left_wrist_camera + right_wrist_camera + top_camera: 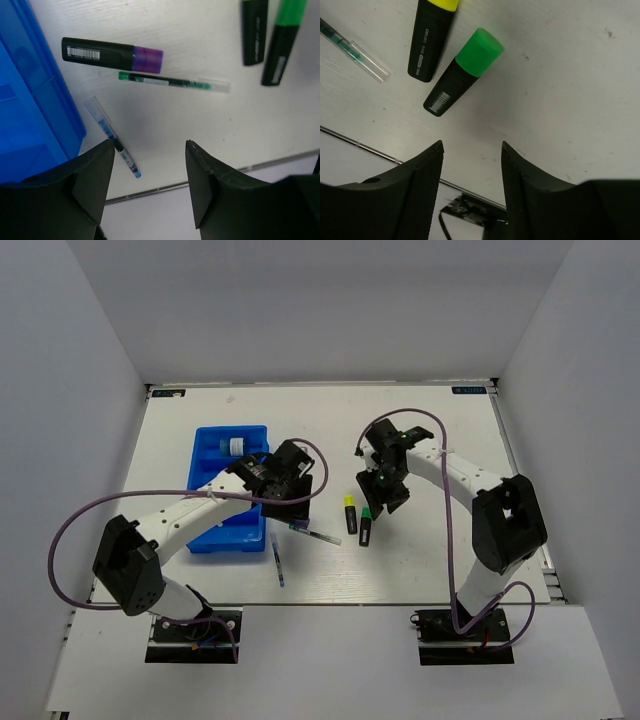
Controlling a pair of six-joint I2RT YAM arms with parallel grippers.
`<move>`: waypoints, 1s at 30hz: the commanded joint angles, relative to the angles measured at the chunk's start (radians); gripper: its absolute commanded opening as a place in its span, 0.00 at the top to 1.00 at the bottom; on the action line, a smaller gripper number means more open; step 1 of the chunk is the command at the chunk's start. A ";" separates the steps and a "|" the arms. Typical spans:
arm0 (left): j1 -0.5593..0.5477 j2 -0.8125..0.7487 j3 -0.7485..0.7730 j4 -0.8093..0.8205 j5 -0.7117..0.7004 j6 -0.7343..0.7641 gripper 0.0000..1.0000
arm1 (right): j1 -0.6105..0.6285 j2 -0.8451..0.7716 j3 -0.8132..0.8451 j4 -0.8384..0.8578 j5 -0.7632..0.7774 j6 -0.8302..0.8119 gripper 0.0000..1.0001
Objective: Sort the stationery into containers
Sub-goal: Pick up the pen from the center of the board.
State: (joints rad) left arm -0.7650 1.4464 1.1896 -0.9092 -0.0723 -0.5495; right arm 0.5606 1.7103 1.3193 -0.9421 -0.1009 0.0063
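The blue divided tray [215,525] lies left of centre, and a small blue-white pot [234,446] sits in its far compartment. My left gripper [292,490] hovers open and empty by the tray's right side. In the left wrist view it [149,145] is above a purple-tipped marker [112,54], a green pen [172,82] and a blue pen [112,137]. My right gripper [392,492] is open and empty. In the right wrist view it [471,145] is just below the yellow-capped highlighter [431,40] and the green-capped highlighter [462,72]. The eraser is not in view.
The tray's wall [55,100] stands close left of the left fingers. The table's near edge [330,605] runs just below the blue pen [277,562]. White walls enclose the table on three sides.
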 commanded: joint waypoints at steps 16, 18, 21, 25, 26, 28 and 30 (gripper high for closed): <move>-0.003 0.002 -0.065 0.118 -0.231 -0.244 0.31 | -0.004 0.172 -0.014 0.186 0.056 0.371 0.47; -0.005 -0.007 -0.074 0.125 -0.233 -0.251 0.31 | -0.001 0.183 -0.026 0.209 0.081 0.389 0.47; -0.008 -0.015 -0.102 0.133 -0.238 -0.262 0.31 | 0.007 0.202 -0.028 0.233 0.096 0.397 0.47; -0.005 -0.015 -0.123 0.145 -0.253 -0.276 0.31 | 0.024 0.218 -0.035 0.255 0.165 0.420 0.48; -0.003 -0.017 -0.130 0.150 -0.253 -0.283 0.31 | 0.027 0.222 -0.034 0.250 0.187 0.432 0.48; -0.003 -0.011 -0.133 0.156 -0.256 -0.296 0.31 | 0.032 0.232 -0.041 0.247 0.198 0.449 0.52; -0.005 -0.003 -0.136 0.156 -0.261 -0.306 0.31 | 0.033 0.229 -0.066 0.261 0.207 0.452 0.60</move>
State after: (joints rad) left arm -0.7681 1.4776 1.0630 -0.7773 -0.3031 -0.8261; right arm 0.5873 1.9079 1.2797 -0.7292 0.0505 0.4210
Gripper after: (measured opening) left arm 0.688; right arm 0.426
